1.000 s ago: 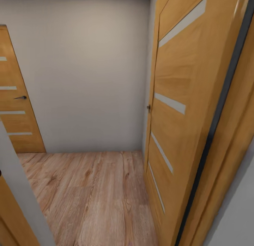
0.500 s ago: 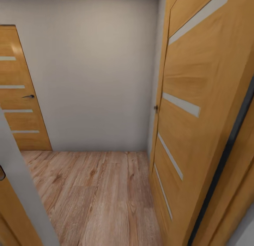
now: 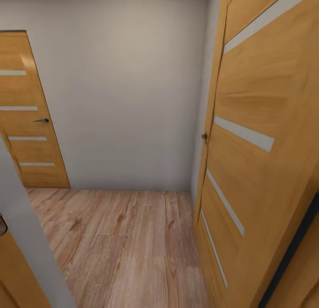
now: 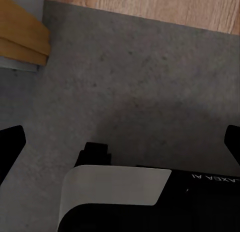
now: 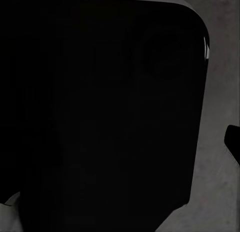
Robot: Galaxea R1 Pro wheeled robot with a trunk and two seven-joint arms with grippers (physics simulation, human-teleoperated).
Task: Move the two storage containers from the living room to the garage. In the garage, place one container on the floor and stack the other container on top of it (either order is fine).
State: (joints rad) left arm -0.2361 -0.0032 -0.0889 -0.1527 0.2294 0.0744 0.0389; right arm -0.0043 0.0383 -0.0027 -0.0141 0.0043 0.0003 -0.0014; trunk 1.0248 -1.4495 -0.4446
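The two storage containers are out of view. In the left wrist view my left gripper [image 4: 120,142] hangs open, its dark fingertips [image 4: 11,142] at the frame's opposite edges with nothing between them. Below it lies the dark grey speckled concrete floor [image 4: 150,82], which meets light wood planks [image 4: 150,7] at a threshold. My right gripper [image 5: 120,142] hangs against a black part of my own body [image 5: 100,112]. One of its fingertips [image 5: 233,139] stands far out at the frame edge over grey concrete, and it holds nothing.
The head view looks into a small hallway with a wood-plank floor [image 3: 124,246] and a pale wall [image 3: 128,100]. An open wooden door with glass strips [image 3: 257,144] stands close on the right, a closed one [image 3: 26,122] at the back left. A grey wall edge [image 3: 26,237] cuts the lower left.
The whole head picture has shifted to the right, so the camera has moved. The open door on the right now looms larger and the far left door shows more.
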